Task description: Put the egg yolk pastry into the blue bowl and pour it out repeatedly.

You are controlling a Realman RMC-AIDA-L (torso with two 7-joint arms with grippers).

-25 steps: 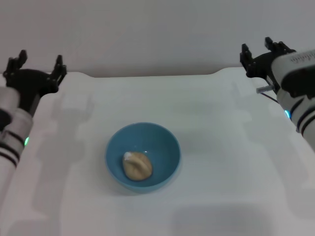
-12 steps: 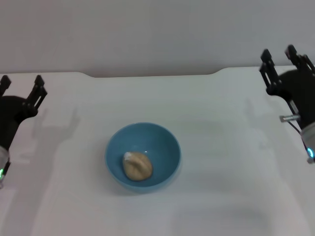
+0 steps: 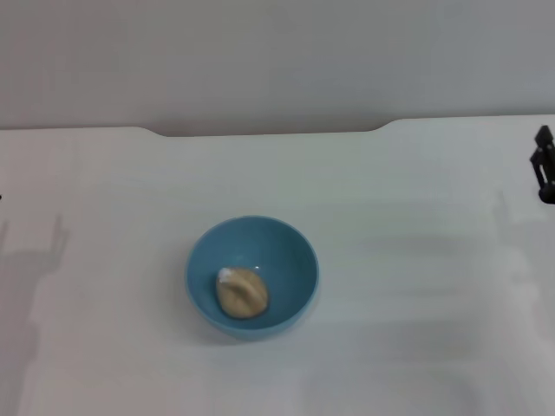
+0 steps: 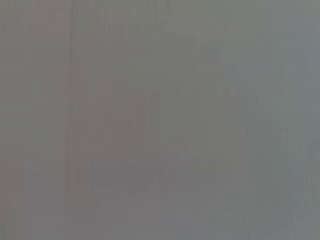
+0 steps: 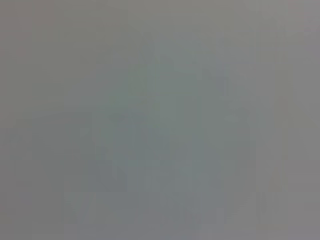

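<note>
1. Head view: small pale tan doughy egg yolk pastry lies inside glossy light-blue round bowl, on white table.
2. Right gripper, only a sliver far right of bowl; grip can't tell. Left gripper not seen.
3. Risk: bowl's slick rim may slip when grabbed, pastry could roll off table on pour.

glossy smooth blue bowl, matte doughy egg yolk pastry.

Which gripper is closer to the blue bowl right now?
Neither is near. Only a bit of the right gripper shows, at the table's far right edge, well away from the blue bowl. The left gripper is out of view.
</note>
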